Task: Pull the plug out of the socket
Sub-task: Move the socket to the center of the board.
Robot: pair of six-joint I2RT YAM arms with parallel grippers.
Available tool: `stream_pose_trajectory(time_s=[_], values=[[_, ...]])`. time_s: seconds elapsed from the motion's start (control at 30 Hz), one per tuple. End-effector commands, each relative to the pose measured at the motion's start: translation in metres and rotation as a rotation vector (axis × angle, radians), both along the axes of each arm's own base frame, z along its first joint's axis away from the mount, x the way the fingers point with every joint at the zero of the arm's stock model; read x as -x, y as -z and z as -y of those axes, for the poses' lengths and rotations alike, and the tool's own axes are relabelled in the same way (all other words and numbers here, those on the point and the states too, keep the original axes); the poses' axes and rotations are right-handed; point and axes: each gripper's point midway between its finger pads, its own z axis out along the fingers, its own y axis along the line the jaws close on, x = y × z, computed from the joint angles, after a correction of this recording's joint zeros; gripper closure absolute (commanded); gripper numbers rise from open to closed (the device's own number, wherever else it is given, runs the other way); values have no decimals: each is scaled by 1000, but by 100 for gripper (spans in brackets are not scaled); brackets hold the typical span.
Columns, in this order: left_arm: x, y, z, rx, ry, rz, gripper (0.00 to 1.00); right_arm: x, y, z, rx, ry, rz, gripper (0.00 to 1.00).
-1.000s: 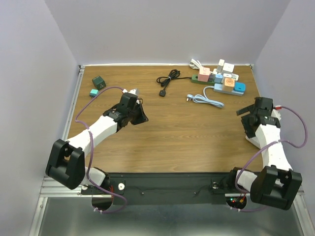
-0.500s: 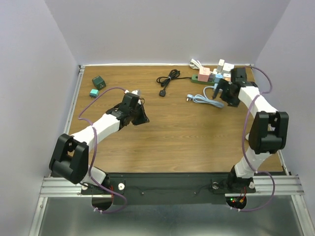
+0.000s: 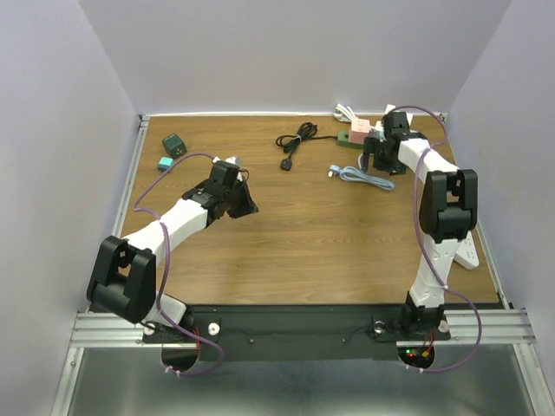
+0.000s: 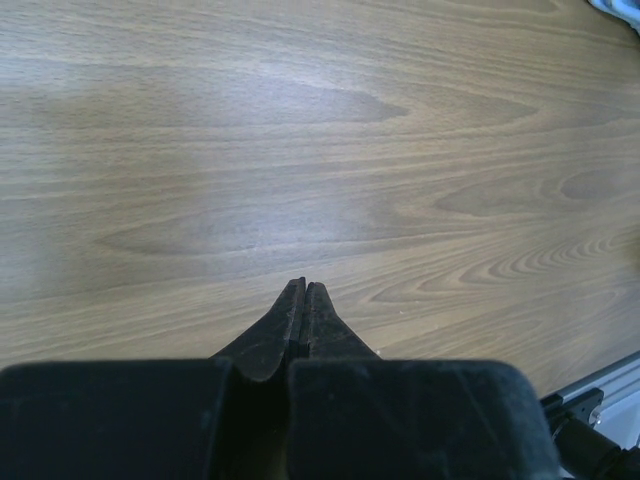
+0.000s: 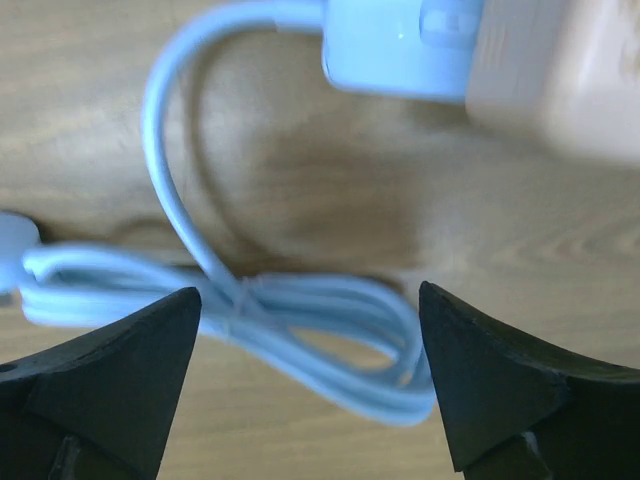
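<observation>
A cluster of power strips with coloured plugs, such as a pink plug (image 3: 360, 127), lies at the table's back right, partly hidden by my right arm. My right gripper (image 3: 375, 154) hovers over the near end of the strips, open. In the right wrist view the right gripper (image 5: 310, 295) holds nothing. Below its wide-apart fingers lies a bundled light-blue cable (image 5: 330, 330). A light-blue socket end (image 5: 400, 40) and a blurred pale block (image 5: 570, 80) sit just beyond. My left gripper (image 3: 245, 208) rests shut over bare wood left of centre, fingertips (image 4: 303, 292) pressed together.
A coiled black cable (image 3: 297, 139) lies at back centre. The light-blue cable (image 3: 360, 176) trails in front of the strips. A dark green box (image 3: 174, 145) and a small teal block (image 3: 164, 163) sit at the back left. The side walls stand close on both sides.
My right arm has swung from the table's right edge up to the power strips at the back, its gripper staying open. The left arm has hardly moved.
</observation>
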Motion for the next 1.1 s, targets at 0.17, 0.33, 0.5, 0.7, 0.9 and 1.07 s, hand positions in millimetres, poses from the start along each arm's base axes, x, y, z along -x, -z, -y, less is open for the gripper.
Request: stream_pose_trajectory(time_s=[0.17, 0.33, 0.5, 0.7, 0.9, 1.07], values=[[-14, -15, -4, 29, -15, 36, 100, 2, 19, -41, -59, -118, -30, 35], [-10, -9, -4, 28, -7, 27, 100, 28, 39, -71, -138, -158, -103, 51], [-8, -12, -8, 24, -9, 35, 100, 57, 43, -105, -216, -199, -153, 76], [-5, -21, -24, 23, -41, 59, 100, 104, 31, -189, -285, -334, -178, 93], [-5, -47, -56, 6, -108, 112, 100, 161, 17, -321, -393, -498, -176, 99], [-5, -71, -89, -26, -184, 155, 100, 210, 15, -417, -481, -583, -202, 100]])
